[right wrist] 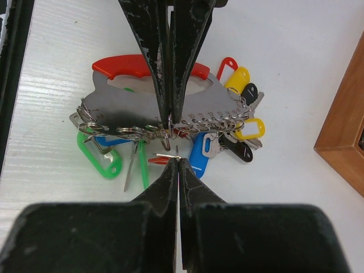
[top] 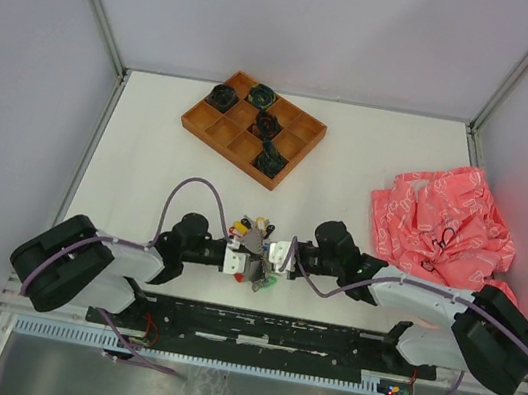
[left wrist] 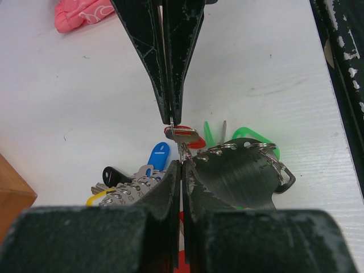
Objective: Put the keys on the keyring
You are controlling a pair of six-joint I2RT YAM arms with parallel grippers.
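Observation:
The keyring (right wrist: 151, 65) is a red crescent on a grey metal plate (right wrist: 125, 105) with a row of small rings along its edge. Several keys hang from it, with green (right wrist: 102, 160), blue (right wrist: 199, 158), yellow (right wrist: 251, 128) and black tags. My left gripper (left wrist: 182, 165) is shut on the plate's edge and holds it above the table; it also shows in the top view (top: 252, 258). My right gripper (right wrist: 178, 159) is shut on a red-tagged key (right wrist: 161, 161), its ring at the plate's edge. In the left wrist view this key (left wrist: 185, 136) hangs from the right fingers (left wrist: 170, 85).
A wooden compartment tray (top: 252, 127) with dark coiled bundles stands at the back; its corner shows in the right wrist view (right wrist: 341, 114). A crumpled pink bag (top: 442, 222) lies at the right. The black base rail (top: 263, 327) runs along the near edge.

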